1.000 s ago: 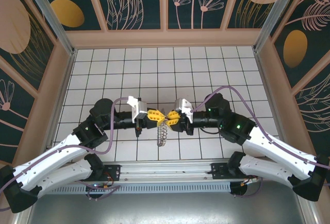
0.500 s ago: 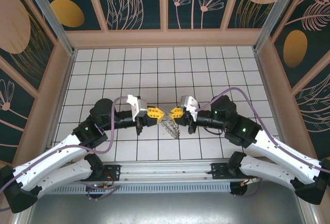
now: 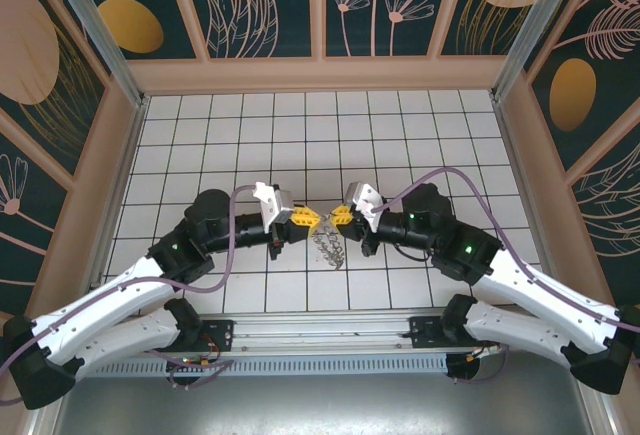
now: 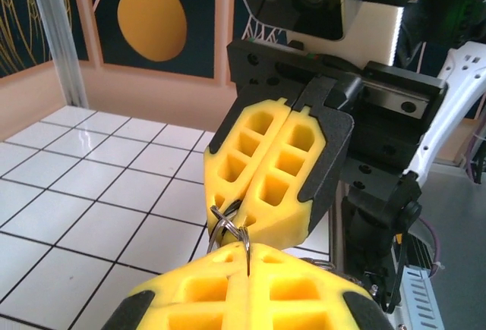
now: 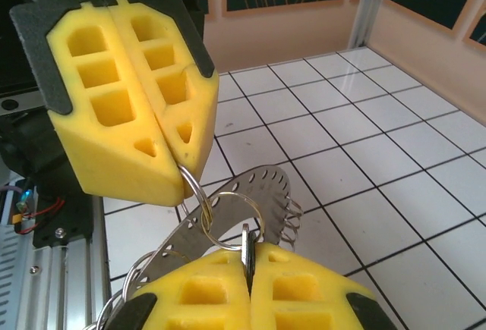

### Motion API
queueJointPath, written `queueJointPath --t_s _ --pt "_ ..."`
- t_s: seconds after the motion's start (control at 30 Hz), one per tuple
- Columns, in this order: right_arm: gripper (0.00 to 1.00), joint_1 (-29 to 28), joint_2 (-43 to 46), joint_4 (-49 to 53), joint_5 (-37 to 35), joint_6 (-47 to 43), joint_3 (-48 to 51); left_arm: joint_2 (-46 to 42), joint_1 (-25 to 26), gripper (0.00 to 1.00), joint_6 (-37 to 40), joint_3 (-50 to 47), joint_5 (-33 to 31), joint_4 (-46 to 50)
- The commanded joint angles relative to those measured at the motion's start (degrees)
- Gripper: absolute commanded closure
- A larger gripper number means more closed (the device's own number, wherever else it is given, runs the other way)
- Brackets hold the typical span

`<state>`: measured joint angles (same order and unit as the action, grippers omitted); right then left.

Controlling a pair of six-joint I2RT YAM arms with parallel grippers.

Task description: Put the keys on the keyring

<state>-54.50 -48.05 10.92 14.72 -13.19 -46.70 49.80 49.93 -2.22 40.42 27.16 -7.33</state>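
Your left gripper [image 3: 306, 217] and right gripper [image 3: 339, 217] meet tip to tip at the centre of the overhead frame, above the white gridded worktop [image 3: 200, 135].

Both have their yellow pads pressed together with no gap. In the left wrist view, your left gripper [image 4: 247, 253] at the bottom edge is clamped on a thin wire of the keyring [image 4: 228, 227]. The right gripper [image 4: 244, 215] just above it pinches the same loops at its tip.

The right wrist view agrees. The right gripper [image 5: 247, 258] at the bottom has a thin metal edge nipped between its pads. The left gripper [image 5: 176, 169] at the upper left grips the keyring [image 5: 216, 212] at its point.

The keys [image 3: 328, 247] hang in a bunch just below the two tips, held off the worktop. From the right wrist they [image 5: 262, 190] show as flat perforated metal fanned behind the ring.
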Motion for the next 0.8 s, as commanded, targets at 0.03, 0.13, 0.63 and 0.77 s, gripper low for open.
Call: queueJointPath --t_s 0.03,0.13,0.63,0.77 --pt "1.0 -0.3 -0.1 -0.6 -3.5 -1.0 -2.6 -0.4 0.2 1.0 -1.6 -1.5 -7.5 -0.9" --pt "1.0 -0.3 -1.8 0.9 -5.0 -1.6 -3.8 -1.1 0.2 0.91 -3.3 -2.8 -11.5 -0.7" --pt "1.0 1.7 -23.7 15.1 -10.4 -0.8 -15.1 -15.0 0.2 0.28 -16.8 -17.1 -32.4 -1.6" --pt "1.0 2.6 -30.1 14.3 -10.4 0.8 -19.4 -19.9 0.2 0.18 -18.4 -19.2 -37.0 0.7"
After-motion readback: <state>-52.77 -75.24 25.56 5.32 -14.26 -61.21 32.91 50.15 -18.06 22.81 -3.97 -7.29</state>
